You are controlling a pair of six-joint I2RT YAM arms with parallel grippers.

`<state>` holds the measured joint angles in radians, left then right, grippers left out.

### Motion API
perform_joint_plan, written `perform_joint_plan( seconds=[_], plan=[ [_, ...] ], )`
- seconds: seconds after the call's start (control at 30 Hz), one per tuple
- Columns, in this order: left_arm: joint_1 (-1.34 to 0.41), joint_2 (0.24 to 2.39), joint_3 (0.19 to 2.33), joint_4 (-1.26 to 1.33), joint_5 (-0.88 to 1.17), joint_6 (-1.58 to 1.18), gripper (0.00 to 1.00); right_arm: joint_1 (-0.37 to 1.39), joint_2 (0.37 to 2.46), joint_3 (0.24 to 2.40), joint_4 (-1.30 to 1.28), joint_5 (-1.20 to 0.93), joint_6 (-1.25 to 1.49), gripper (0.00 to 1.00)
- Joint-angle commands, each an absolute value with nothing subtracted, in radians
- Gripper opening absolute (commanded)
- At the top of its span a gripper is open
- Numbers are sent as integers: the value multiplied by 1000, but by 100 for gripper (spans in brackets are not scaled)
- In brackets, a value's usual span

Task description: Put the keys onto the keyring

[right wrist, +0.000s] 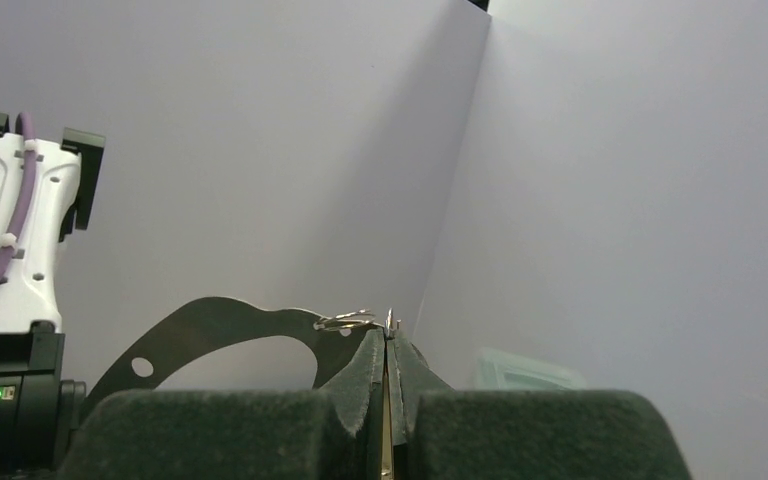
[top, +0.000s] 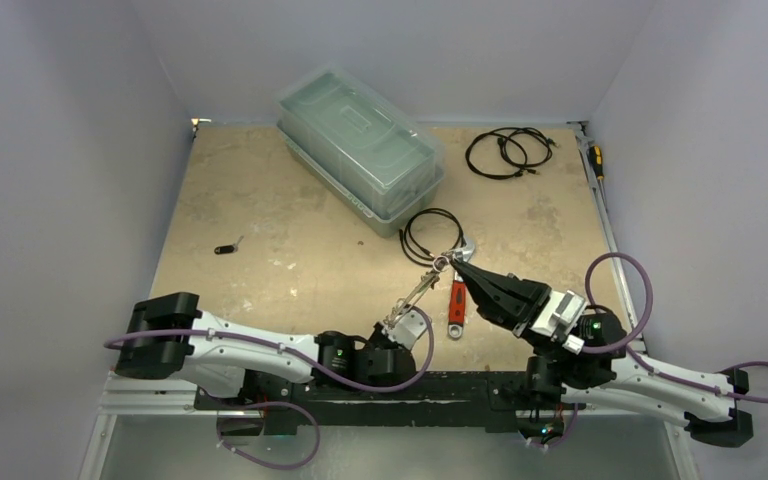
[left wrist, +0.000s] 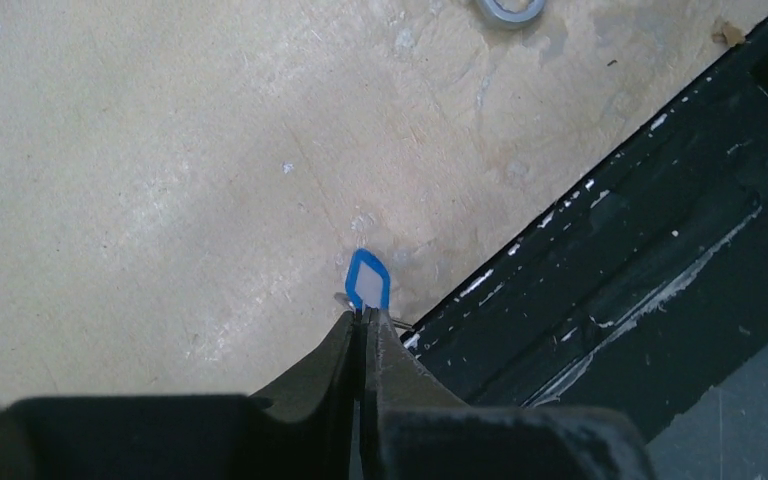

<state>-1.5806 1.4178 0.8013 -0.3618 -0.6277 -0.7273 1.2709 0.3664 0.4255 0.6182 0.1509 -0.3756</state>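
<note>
A blue-tagged key sticks out from the tips of my left gripper, which is shut on it. In the top view the left gripper points up and to the right, its tips below and left of my right gripper's. The keyring, a thin silver loop, is between both tips. My right gripper is shut on a thin metal piece at the loop's far end, with a small silver split ring beside it. A black-tagged key lies alone at the far left.
The red-handled wrench lies under the two grippers. A clear lidded box stands at the back. Black coiled cables lie at the back right. The black base rail runs close to the left gripper.
</note>
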Motion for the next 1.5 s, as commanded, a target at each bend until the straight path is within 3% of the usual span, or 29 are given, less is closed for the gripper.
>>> perform_joint_plan(
  seconds=[0.0,0.3,0.9,1.3,1.47],
  plan=[
    [-1588,1331,790,-337,-586,-637,0,1276,366,421,633,199,-372,0],
    [-1592,1301,771,-373,-504,-607,0,1276,338,414,671,224,-373,0],
    [-1615,1272,809,-463,-468,-535,0,1276,422,420,824,489,-467,0],
    [-1621,1213,814,-353,-443,-367,0,1250,745,687,858,850,-548,0],
    [-1621,1259,878,-382,-455,-312,0,1247,793,730,866,814,-556,0]
  ],
)
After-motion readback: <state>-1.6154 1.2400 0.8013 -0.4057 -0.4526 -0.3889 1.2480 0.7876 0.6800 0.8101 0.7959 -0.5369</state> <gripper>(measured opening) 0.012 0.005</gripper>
